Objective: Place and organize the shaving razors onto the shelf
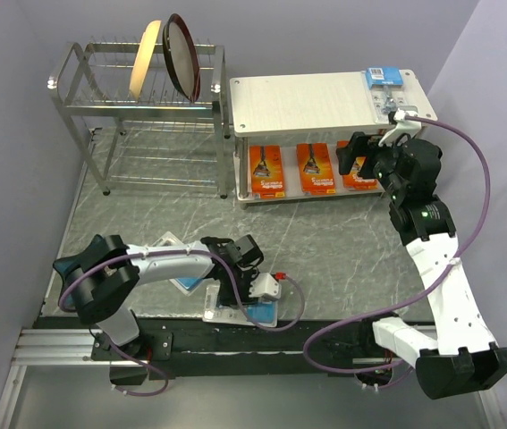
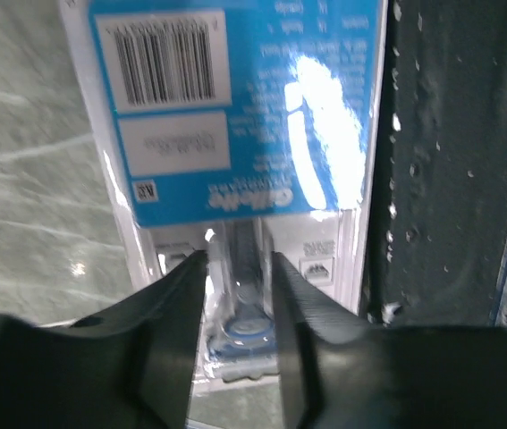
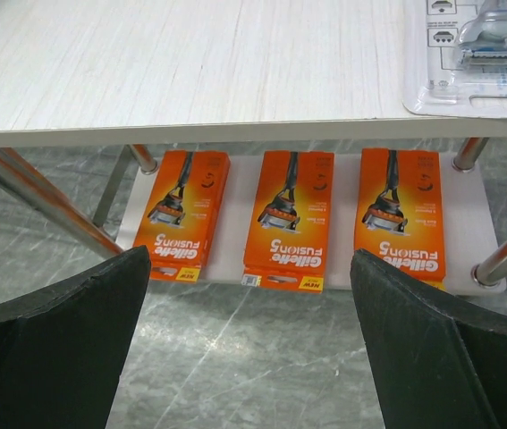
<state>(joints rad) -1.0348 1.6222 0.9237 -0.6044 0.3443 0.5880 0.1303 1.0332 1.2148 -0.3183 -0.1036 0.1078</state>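
The white shelf holds three orange razor packs on its lower board and one clear blue-card pack on its top board. My right gripper is open and empty just in front of the lower tier; its view shows the orange packs beyond the gripper. My left gripper is shut on the raised blister of a clear blue-card pack lying at the table's front edge. Another blue-card pack lies partly under the left arm.
A chrome wire dish rack with a tan plate and a dark plate stands at the back left, next to the shelf. A black strip runs along the table's near edge beside the gripped pack.
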